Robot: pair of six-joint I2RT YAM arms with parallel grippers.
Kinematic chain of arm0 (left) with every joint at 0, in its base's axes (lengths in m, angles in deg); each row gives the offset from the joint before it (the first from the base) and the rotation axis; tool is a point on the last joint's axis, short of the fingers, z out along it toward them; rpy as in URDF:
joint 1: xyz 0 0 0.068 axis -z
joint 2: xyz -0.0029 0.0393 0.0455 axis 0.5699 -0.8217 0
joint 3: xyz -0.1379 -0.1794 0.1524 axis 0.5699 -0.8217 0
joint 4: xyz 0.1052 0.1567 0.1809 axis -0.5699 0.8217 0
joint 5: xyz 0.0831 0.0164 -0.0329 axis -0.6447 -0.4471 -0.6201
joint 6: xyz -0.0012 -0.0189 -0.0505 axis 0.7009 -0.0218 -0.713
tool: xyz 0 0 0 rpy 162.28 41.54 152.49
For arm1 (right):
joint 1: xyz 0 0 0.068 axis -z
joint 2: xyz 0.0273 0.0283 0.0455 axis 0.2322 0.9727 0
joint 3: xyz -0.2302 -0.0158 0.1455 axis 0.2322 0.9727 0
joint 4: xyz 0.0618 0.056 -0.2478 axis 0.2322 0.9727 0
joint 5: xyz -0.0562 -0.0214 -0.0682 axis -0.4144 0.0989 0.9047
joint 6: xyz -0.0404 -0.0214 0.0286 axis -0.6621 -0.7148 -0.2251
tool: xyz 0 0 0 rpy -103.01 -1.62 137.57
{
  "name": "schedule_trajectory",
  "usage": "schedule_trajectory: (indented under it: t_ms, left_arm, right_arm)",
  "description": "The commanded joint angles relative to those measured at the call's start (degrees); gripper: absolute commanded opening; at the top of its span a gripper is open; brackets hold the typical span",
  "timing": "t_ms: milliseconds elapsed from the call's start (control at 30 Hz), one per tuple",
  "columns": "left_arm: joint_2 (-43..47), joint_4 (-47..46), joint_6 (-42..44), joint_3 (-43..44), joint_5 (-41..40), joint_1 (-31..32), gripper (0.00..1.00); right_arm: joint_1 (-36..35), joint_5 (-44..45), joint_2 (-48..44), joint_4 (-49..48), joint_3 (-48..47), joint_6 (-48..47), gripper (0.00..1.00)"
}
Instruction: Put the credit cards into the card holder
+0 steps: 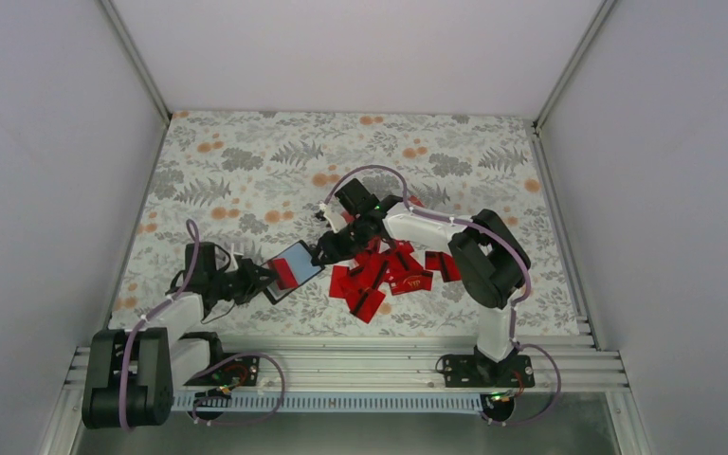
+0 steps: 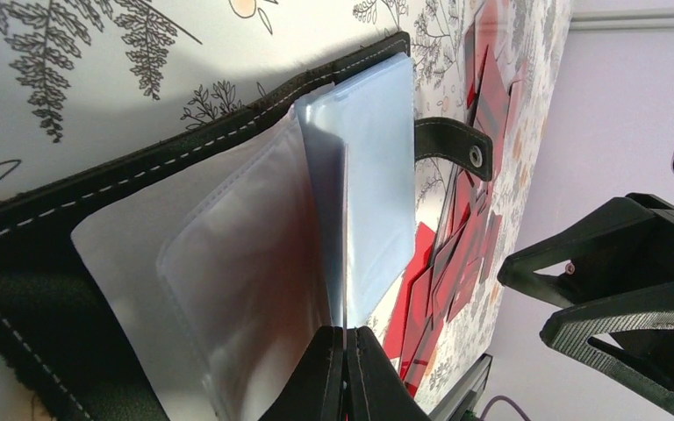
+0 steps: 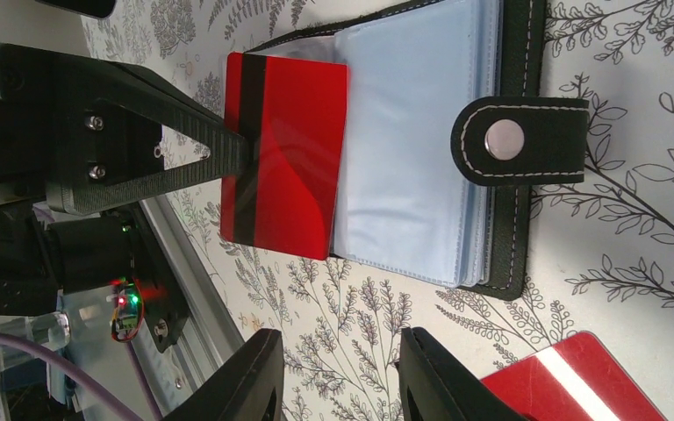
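Near the table's (image 1: 246, 161) front-left edge, my left gripper (image 2: 345, 351) pinches shut on a red credit card while my right gripper (image 3: 338, 377), jaws apart and empty, hovers just beside it, facing the open card holder.

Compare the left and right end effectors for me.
The left end effector is shut, while the right end effector is open. The left appears to pinch a red credit card, while the right holds nothing. Both are close to the open card holder.
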Motion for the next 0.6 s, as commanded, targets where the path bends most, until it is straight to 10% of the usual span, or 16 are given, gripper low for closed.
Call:
schedule_trajectory:
  t_ms: [0,567]
  left_arm:
    - [0.92,-1.35,1.05,0.99,1.09,-0.34,0.02]
    - [-4.86,-6.02,1.06,0.94,0.57,-0.34,0.02]
  right_arm:
    - [0.5,-0.32,-0.8,0.82,-1.27,-0.85,0.35]
    - [0.52,-0.54,3.48,0.22,-0.97,-2.46,0.34]
